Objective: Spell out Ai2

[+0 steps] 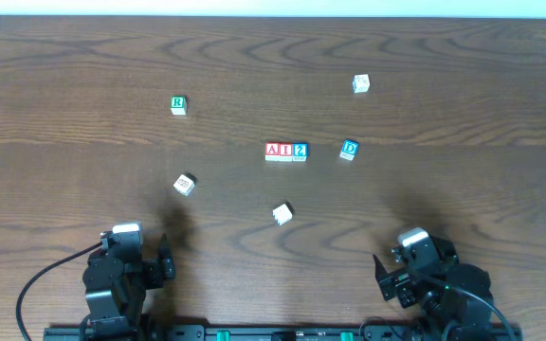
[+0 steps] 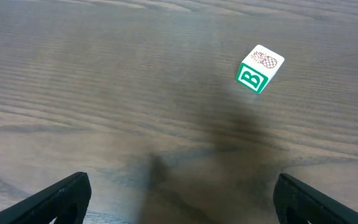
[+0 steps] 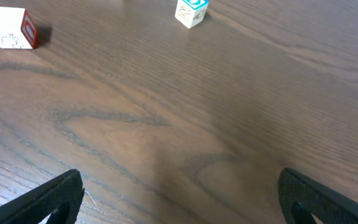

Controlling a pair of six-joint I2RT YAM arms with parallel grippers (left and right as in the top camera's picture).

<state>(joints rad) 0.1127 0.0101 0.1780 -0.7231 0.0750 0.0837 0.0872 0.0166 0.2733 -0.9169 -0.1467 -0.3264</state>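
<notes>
1. The "A" cube (image 1: 272,151), the "I" cube (image 1: 285,151) and the "2" cube (image 1: 300,151) sit in the middle of the desk (image 1: 463,57). They are side by side and look like they touch.
2. The row runs from left to right, so from the top it reads A, I, 2. I think the word is done.
3. The left fingers (image 1: 127,233) are at the lower left of the top view. They are spread wide and hold nothing.
4. The right fingers (image 1: 413,239) are at the lower right. They are spread wide too, with only bare desk between them.
5. The row lies up from both arms, between them and well apart from each. The right fingers look a bit nearer, so I think that arm should fix the row if a cube needs a nudge.
6. The blue "D" cube (image 1: 349,149) is just to the right of the "2". A reach from that side could bump it.
7. The green "R" cube (image 1: 178,104) is at the upper left, and the "B" cube (image 2: 258,68) lies near the left fingers. Neither is part of the word.
</notes>
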